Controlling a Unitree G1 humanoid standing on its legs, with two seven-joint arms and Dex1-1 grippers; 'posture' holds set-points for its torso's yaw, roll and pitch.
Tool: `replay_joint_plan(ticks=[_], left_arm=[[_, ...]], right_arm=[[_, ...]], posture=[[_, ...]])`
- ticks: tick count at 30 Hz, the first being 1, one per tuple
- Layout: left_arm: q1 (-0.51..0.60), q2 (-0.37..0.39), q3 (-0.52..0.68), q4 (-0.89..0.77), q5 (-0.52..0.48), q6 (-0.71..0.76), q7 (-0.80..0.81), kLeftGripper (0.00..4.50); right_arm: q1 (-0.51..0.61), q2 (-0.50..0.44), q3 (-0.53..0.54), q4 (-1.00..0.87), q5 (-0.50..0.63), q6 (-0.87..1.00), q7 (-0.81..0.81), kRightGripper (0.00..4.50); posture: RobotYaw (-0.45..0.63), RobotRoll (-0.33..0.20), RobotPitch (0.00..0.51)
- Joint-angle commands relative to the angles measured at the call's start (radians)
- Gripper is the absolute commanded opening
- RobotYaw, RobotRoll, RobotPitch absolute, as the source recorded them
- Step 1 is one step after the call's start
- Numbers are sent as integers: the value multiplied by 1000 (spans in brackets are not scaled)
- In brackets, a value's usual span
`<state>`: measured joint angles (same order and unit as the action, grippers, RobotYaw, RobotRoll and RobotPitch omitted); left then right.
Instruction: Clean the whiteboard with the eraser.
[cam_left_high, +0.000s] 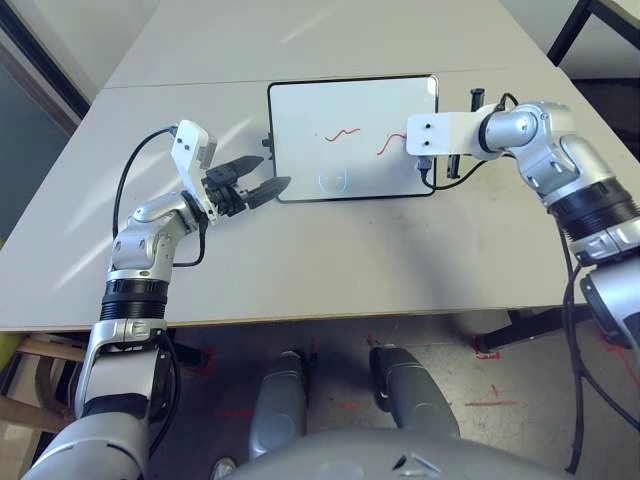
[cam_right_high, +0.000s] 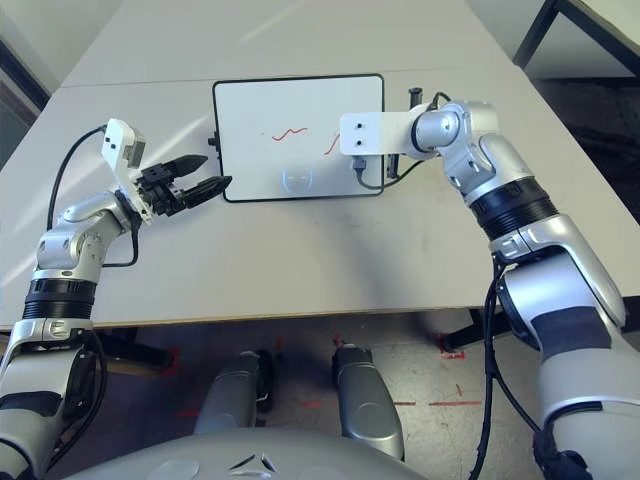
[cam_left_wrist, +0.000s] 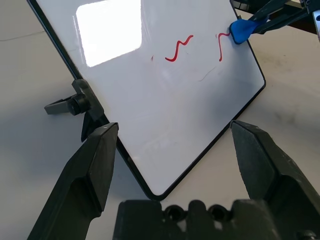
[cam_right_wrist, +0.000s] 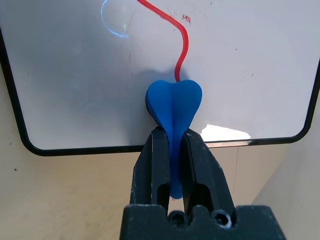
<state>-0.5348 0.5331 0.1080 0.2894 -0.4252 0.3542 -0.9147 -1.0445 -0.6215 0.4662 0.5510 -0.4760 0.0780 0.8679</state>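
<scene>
Left eye view and the rest: two robot arms at a whiteboard (cam_left_high: 350, 110)

Left eye view: so I'm standing here looking at this board, propped up on a pale worktop (cam_left_high: 300, 265), black frame, rounded corners, dark knob (cam_left_high: 267, 143) on the side by the left arm (cam_left_high: 138, 245). Two red squiggles (cam_left_high: 343, 134) on it, plus a faint blue round reflection (cam_left_high: 333, 182) nearer the robot. The left gripper (cam_left_high: 276, 169) is at the board's left side, fingers apart. The right arm (cam_left_high: 570, 180) reaches in from the other side, and its white bracket (cam_left_high: 450, 133) covers part of the board's right side.

Right eye view: same setup from the other eye. That bracket hides part of the second squiggle here, while the first one is out in plain sight.

Left wrist view: the two black fingers (cam_left_wrist: 97, 170) are spread wide, nothing between them, with a corner of the board showing in the gap. A bright patch of glare (cam_left_wrist: 111, 32) sits on the white surface. Over at the board's edge, next to one of the squiggles, is the blue eraser (cam_left_wrist: 242, 31), held by the other arm.

Right wrist view: nice clear look at the grip, folks. The right gripper (cam_right_wrist: 172, 131) is clamped on the eraser, pinching its narrow middle. The rounded blue end is over the whiteboard and a red line runs right up to it. Can't tell if the eraser is actually pressed on the surface.
</scene>
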Motion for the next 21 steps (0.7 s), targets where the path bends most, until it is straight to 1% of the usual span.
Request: replay_joint_plan(ticks=[1, 9, 11, 21], left_arm=[[16, 10, 3, -11, 8, 5, 0, 4500], [21, 10, 4, -22, 7, 10, 3, 4500], [23, 10, 5, -24, 7, 11, 4, 4500], [34, 6, 6, -29, 7, 8, 8, 4500]], right_arm=[[-26, 14, -3, 60, -10, -22, 4, 110], [-69, 65, 6, 144, -15, -63, 8, 106], [-76, 76, 7, 154, -16, -71, 10, 106], [-107, 154, 15, 175, -32, -86, 16, 104]], posture=[[-178, 0, 113], [-178, 0, 113], [-163, 0, 114], [-160, 0, 116]])
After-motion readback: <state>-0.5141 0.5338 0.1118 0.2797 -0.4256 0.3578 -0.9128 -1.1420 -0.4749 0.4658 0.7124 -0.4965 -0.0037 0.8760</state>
